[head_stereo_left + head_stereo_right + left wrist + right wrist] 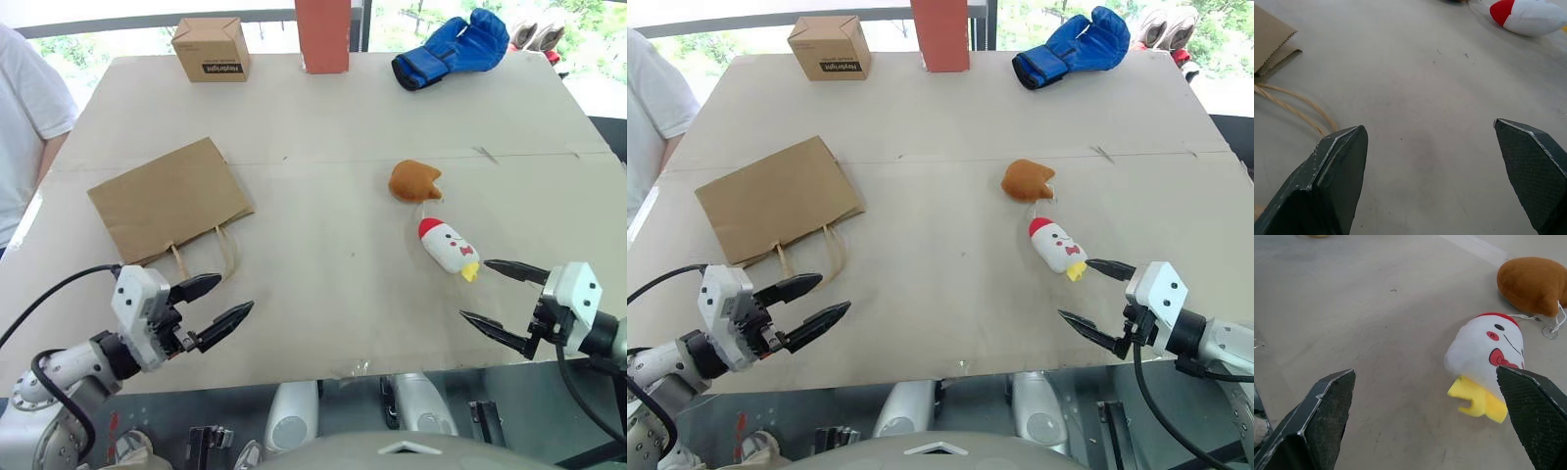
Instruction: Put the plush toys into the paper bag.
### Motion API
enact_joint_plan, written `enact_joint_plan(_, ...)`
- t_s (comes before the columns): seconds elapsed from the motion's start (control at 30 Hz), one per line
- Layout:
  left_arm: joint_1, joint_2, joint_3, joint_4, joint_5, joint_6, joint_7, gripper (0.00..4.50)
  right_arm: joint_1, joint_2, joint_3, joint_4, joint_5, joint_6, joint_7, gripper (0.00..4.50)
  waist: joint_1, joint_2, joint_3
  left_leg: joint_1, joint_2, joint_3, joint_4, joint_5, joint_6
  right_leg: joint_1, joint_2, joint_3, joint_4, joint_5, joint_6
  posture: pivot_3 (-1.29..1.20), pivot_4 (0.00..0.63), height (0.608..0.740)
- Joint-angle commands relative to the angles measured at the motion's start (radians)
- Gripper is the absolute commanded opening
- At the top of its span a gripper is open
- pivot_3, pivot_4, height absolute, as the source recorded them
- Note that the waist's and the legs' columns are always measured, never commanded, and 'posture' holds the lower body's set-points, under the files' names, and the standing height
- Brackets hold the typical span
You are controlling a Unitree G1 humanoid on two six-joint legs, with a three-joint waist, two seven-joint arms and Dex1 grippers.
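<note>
The paper bag (168,201) lies flat on the left half of the table (333,117), its mouth and thin cord handles (204,253) turned toward the near edge. The left gripper (223,300) hovers at the near-left edge, just nearer than those handles, its two black fingers (1337,171) spread wide and holding nothing; in the left wrist view the cords run just beside one fingertip without touching it, and bare table fills the gap between the two.

The two plush toys rest on the right half, well apart from the bag. The orange-brown toy (414,180) sits farther out, and the white rocket toy (448,245) lies just nearer, its red tip toward the far side and its yellow end toward the near-right. The two are close together but apart, with a thin cord and small ring from the brown one between them.

The right gripper (502,296) hangs at the near-right edge, fingers (1327,416) released and wide apart, empty. Its farther fingertip is just right of the rocket's yellow end, not touching it. In the right wrist view the rocket lies beyond the fingertips, close to one of them rather than centred in the gap.

At the far edge stand a small printed cardboard box (211,48) and an orange-red upright block (322,34), with a blue boxing glove (453,47) far right. A person's sleeve (29,108) shows at the left
</note>
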Motion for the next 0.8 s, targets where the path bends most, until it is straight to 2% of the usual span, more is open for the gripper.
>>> enact_joint_plan(0.03, -0.027, 0.012, 0.033, 0.018, -0.021, -0.005, 0.006, 4.44, -0.052, 0.024, 0.022, -0.038, 0.028, -0.015, -0.018, 4.50, 0.000, 0.000, 0.000, 0.000, 0.000, 0.000, 0.000, 0.000, 0.000, 0.000, 0.000, 0.000, 0.000, 0.000, 0.000, 0.00, 0.150, 0.740)
enact_joint_plan(0.13, -0.067, 0.032, 0.118, 0.082, -0.050, -0.001, 0.005, 4.44, -0.145, 0.058, 0.104, -0.078, 0.052, 0.019, -0.057, 4.50, -0.005, 0.000, 0.000, 0.001, 0.002, 0.000, 0.000, 0.000, 0.000, -0.001, 0.002, 0.000, 0.001, 0.000, 0.000, 0.00, 0.150, 0.740)
enact_joint_plan(0.3, -0.091, 0.081, 0.190, 0.185, 0.027, -0.083, -0.031, 4.44, -0.210, 0.067, 0.173, -0.089, 0.056, 0.033, -0.065, 4.50, 0.000, -0.002, -0.001, 0.001, 0.005, 0.002, 0.000, 0.000, 0.000, -0.001, 0.004, -0.001, 0.000, 0.000, 0.000, 0.00, 0.150, 0.740)
enact_joint_plan(0.37, -0.080, 0.109, 0.204, 0.256, 0.118, -0.197, -0.070, 4.44, -0.233, 0.072, 0.209, -0.084, 0.044, 0.029, -0.064, 4.50, 0.000, -0.003, -0.002, 0.000, 0.005, 0.003, 0.001, 0.000, 0.000, -0.001, 0.003, -0.001, 0.000, 0.000, -0.001, 0.00, 0.150, 0.740)
enact_joint_plan(0.47, -0.039, 0.161, 0.203, 0.395, 0.295, -0.457, -0.135, 4.44, -0.249, 0.083, 0.238, -0.088, 0.045, 0.030, -0.074, 4.50, 0.000, -0.004, -0.002, 0.000, 0.006, 0.003, 0.000, 0.000, 0.000, -0.002, 0.004, -0.001, 0.000, 0.002, -0.004, 0.00, 0.150, 0.740)
enact_joint_plan(0.6, -0.062, 0.216, 0.142, 0.563, 0.443, -0.726, -0.162, 4.44, -0.260, 0.109, 0.289, -0.079, 0.007, 0.005, -0.093, 4.50, 0.001, -0.004, -0.003, -0.001, 0.007, 0.004, -0.002, 0.000, 0.000, -0.004, 0.003, 0.000, 0.000, 0.002, -0.005, 0.00, 0.150, 0.740)
enact_joint_plan(0.8, -0.173, 0.212, 0.024, 0.641, 0.572, -0.883, -0.073, 4.44, -0.280, 0.137, 0.324, -0.080, -0.022, 0.005, -0.126, 4.50, 0.003, -0.008, -0.005, -0.002, 0.009, 0.017, -0.002, 0.000, 0.000, -0.004, -0.004, -0.001, 0.000, 0.002, -0.005, 0.00, 0.150, 0.740)
